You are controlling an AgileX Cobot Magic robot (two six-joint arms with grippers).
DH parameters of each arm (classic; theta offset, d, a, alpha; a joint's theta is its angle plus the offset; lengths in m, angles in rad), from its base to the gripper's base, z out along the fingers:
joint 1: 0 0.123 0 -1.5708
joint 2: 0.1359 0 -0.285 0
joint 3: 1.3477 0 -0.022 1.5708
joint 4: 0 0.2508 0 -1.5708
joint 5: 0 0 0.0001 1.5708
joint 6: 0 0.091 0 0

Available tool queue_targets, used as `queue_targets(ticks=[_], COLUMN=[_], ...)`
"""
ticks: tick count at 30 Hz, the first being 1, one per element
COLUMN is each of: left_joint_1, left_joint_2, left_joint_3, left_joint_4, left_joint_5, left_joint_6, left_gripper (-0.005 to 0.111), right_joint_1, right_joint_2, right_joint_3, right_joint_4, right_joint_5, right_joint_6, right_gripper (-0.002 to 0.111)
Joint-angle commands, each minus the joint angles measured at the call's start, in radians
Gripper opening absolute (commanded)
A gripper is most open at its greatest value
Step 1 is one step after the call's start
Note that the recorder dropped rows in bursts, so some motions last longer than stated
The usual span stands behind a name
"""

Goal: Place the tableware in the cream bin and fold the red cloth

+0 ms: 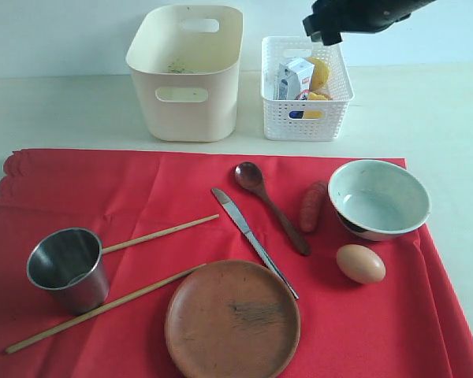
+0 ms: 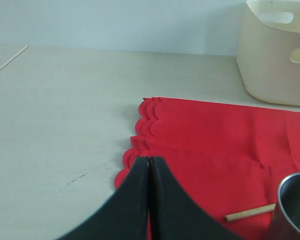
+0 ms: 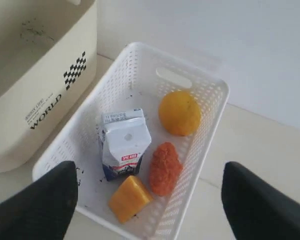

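The red cloth (image 1: 142,197) lies flat, scalloped edge (image 2: 140,135) at its left. On it stand the steel cup (image 1: 68,268), brown plate (image 1: 232,319), grey-white bowl (image 1: 378,197), dark spoon (image 1: 270,206), knife (image 1: 252,240) and two chopsticks (image 1: 159,234) (image 1: 102,309). The cream bin (image 1: 186,75) stands behind the cloth with no tableware showing inside. My right gripper (image 1: 329,31) (image 3: 150,170) hangs open over the white basket, holding nothing. My left gripper (image 2: 149,161), out of the exterior view, is shut and empty over the scalloped edge near the cup (image 2: 295,205).
The white lattice basket (image 1: 307,98) right of the bin holds a milk carton (image 3: 124,142), an orange (image 3: 179,112), cheese (image 3: 130,198) and an orange-red piece (image 3: 165,167). An egg (image 1: 360,263) and a reddish carrot-like item (image 1: 312,206) lie on the cloth by the bowl.
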State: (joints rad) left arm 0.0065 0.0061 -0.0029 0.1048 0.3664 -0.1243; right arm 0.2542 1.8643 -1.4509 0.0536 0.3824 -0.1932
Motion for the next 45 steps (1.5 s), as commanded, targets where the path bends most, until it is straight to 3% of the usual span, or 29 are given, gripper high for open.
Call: queue_targets(ticks=[1,5,12,19,26,31,45], left_joint_1=[-0.007,-0.007,-0.007,-0.007,-0.007,-0.007,-0.007], left_joint_2=[-0.006,-0.006,-0.006,-0.006,-0.006,-0.006,-0.006], left_joint_3=[0.003,0.003,0.003,0.003,0.003,0.003,0.003], left_joint_4=[-0.001,-0.001,-0.001,-0.001,-0.001,-0.001,-0.001], left_joint_5=[-0.007,-0.007,-0.007,-0.007,-0.007,-0.007,-0.007], left_joint_6=[0.000,0.000,0.000,0.000,0.000,0.000,0.000], left_gripper=[0.000,0.000,0.000,0.000,0.000,0.000,0.000], right_joint_1=[0.002,0.002,0.002,0.010,0.191,0.302,0.316], right_joint_2=[-0.075,-0.114,-0.134,-0.134,-0.126,-0.095,0.062], right_joint_3=[0.001,0.001,0.001,0.007,0.096,0.102,0.102], right_joint_4=[0.000,0.032,0.241,0.538,0.489,0.331,0.261], right_joint_5=[0.068,0.153,0.337,0.443,0.410,0.360,0.387], right_joint_6=[0.007,0.014,-0.136,-0.347,-0.413,-0.362,-0.274], right_gripper=[0.076,0.070,0.047,0.045,0.045,0.045,0.045])
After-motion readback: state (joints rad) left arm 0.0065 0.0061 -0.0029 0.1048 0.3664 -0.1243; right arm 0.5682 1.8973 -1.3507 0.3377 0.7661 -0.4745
